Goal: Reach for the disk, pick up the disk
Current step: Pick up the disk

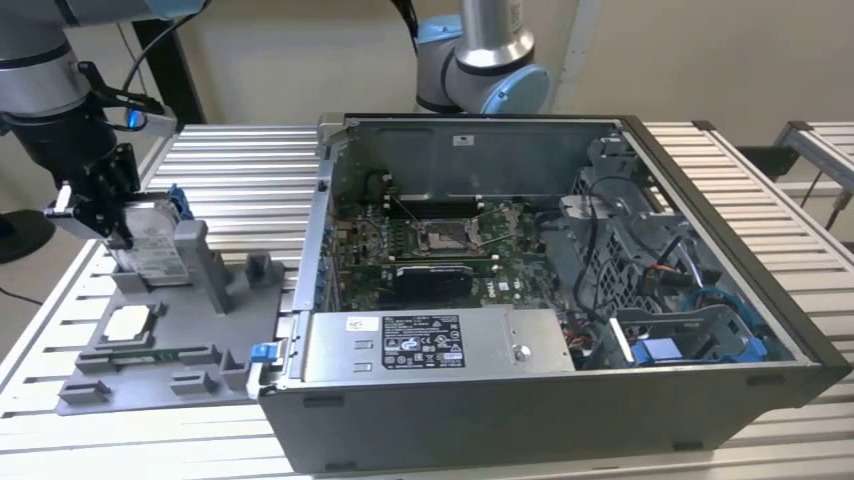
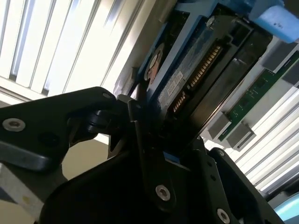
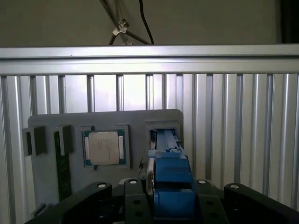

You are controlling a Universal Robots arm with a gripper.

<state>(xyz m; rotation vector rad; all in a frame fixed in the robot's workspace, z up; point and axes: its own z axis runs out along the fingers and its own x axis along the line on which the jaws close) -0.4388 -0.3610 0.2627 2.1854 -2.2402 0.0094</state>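
Note:
The disk (image 1: 160, 240), silver metal with a blue bracket, stands on edge in a slot of the grey holder (image 1: 147, 345) at the exterior view's left. My gripper (image 1: 123, 232) comes down on it from above, its black fingers against the disk's two faces. In the second wrist view the disk (image 2: 187, 70) sits between the fingers (image 2: 135, 119), its connector edge and blue bracket showing. The first wrist view looks down the blue bracket (image 3: 170, 175), which runs from the gripper (image 3: 170, 200) to the holder's slot (image 3: 163, 133).
A small square silver chip (image 1: 130, 322) (image 3: 103, 148) and a green memory stick (image 3: 62, 163) lie in the holder. An open computer case (image 1: 534, 300) stands just to the exterior view's right of the holder. A second robot arm (image 1: 481, 60) rises behind it. The table is slatted metal.

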